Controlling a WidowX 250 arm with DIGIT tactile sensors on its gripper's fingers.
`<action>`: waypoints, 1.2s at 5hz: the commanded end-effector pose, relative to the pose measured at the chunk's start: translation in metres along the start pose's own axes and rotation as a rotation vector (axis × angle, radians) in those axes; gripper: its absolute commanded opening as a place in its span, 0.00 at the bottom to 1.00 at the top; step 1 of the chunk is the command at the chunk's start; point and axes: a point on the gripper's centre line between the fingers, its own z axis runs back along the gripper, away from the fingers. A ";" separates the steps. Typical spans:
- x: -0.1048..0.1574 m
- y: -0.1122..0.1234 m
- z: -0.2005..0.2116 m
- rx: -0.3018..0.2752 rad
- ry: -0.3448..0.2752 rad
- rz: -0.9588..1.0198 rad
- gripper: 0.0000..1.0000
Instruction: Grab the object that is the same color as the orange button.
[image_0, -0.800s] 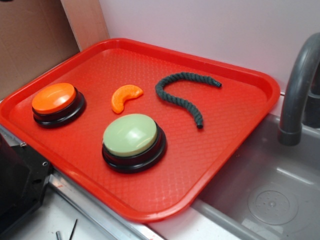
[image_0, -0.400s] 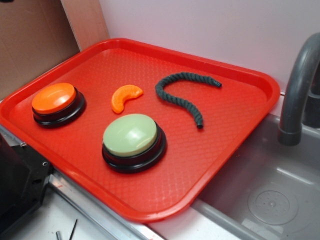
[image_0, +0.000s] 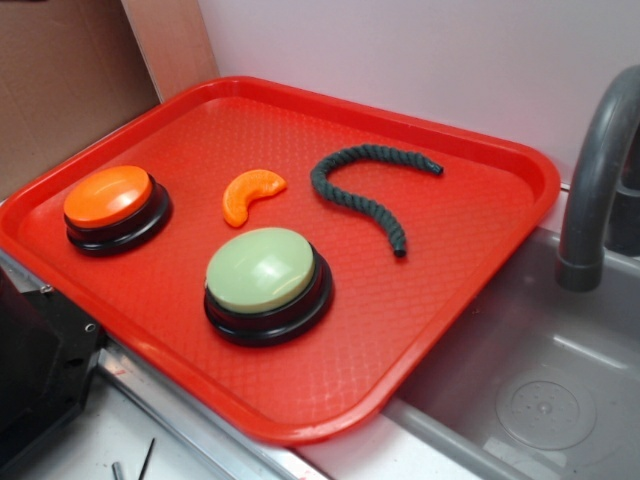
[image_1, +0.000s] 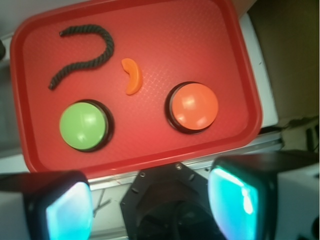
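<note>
Nothing had been moved since earlier; the orange crescent (image_0: 251, 194) (image_1: 133, 76) was left mid-tray, ungrasped, the jaws held apart, empty.

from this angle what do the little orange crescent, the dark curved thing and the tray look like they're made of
Orange crescent: probably hard plastic, since it is smooth and glossy with a bright highlight.
Dark green curved piece: looks like twisted rope or cord, matte, with spiral ridges along its length.
Red tray: likely moulded plastic, with a fine dimpled texture on the floor and a smooth, slightly shiny raised rim.
</note>
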 end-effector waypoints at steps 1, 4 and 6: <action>0.044 0.010 -0.035 -0.006 -0.033 0.181 1.00; 0.092 -0.018 -0.131 0.006 -0.082 0.063 1.00; 0.103 -0.016 -0.178 0.025 -0.067 0.042 1.00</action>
